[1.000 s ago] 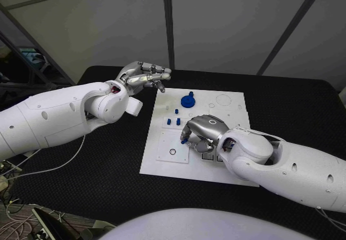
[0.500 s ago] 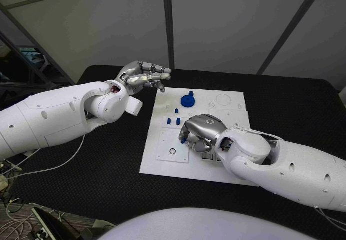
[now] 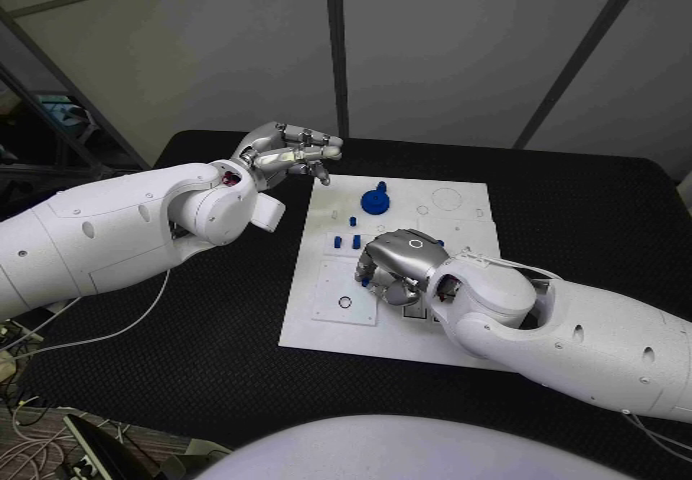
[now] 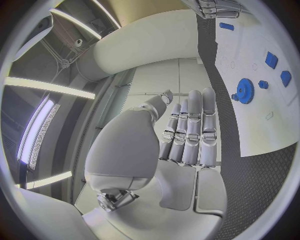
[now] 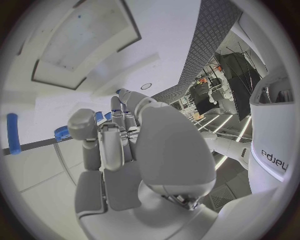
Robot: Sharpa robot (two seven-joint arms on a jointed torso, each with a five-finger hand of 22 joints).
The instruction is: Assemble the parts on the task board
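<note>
Two silver, jointed-metal robot hands noted over a black, diamond-textured tabletop (image 3: 216,330). Task board (image 3: 454,330) a flat white rectangular plate with shallow round and square recesses, lying mid-tabletop. Blue parts on it: a toothed gear (image 3: 375,203) with a raised hub near the far end; several small blocky pieces (image 3: 348,241) just nearer, well short of the gear.

Right robot hand (image 3: 400,262) bent palm-down over the board's middle, fingers curled in, masking the recesses beneath. Small blue part (image 3: 371,282) seen at the fingertips; right wrist view confirms a blue piece (image 5: 99,116) pinched between the fingers, with the toothed gear lying well beyond them. Separate blue cylindrical peg (image 5: 12,133) lying on the white surface, apart from the fingers.

Left robot hand (image 3: 289,152) raised off the board's far left corner, empty, fingers loosely bent and parted; left wrist view shows the fingers (image 4: 190,125) straight, side by side, gripping nothing. Same view shows gear (image 4: 244,90) and block pieces (image 4: 271,59) unobstructed, and the right robot hand (image 4: 215,8) at the view's top edge.

Loose white cables (image 3: 101,335) trailing on the tabletop's left side.
</note>
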